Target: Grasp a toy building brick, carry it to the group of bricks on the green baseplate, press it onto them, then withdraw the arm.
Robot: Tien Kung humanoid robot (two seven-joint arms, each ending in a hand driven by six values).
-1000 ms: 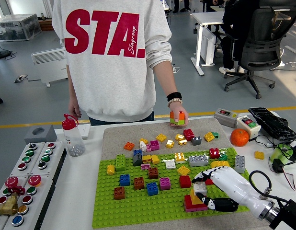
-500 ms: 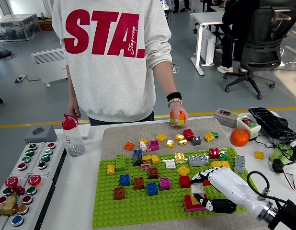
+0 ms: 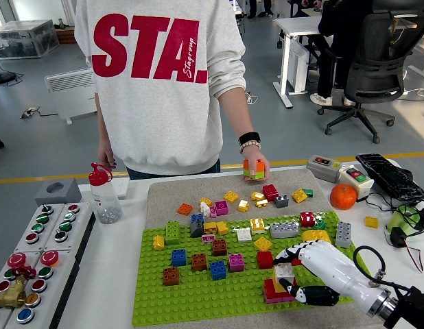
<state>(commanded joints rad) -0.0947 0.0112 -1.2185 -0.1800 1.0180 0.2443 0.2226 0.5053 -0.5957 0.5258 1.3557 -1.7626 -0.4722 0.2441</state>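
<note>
Note the right hand: it comes in from the lower-right corner, white-shelled w/ black fingertips, and sits over the near-right part of the green baseplate. Fingers are curled and clamped on a grey brick, thumb below, other digits over the top. The grey brick rests atop a small stack of red, yellow and pink bricks, touching it. Judgement: you are at the press step; the grip from above and the side keeps the brick square so its underside meets the studs. Whether it is fully seated cannot be told.

The left hand is not in view.

Ref. the far side: a person in a white sweatshirt stands at the table. One of the person's hands rests on the beige mat, fingers closed round a small orange-and-green block, well apart from the robot's work area. It appears parked there, clear of the arm's path.

Materials: baseplate is rigid plastic w/ a regular stud grid; bricks are glossy hard plastic, boxy, mixed colours, some fixed on the plate, others loose on the mat beyond. The mat looks like soft felt, prob. to stop loose bricks sliding. An orange fruit, round and matt, lies right of the mat.

Next, by judgement: push straight down, then open fingers and pull the arm back w/o snagging adjacent bricks.
</note>
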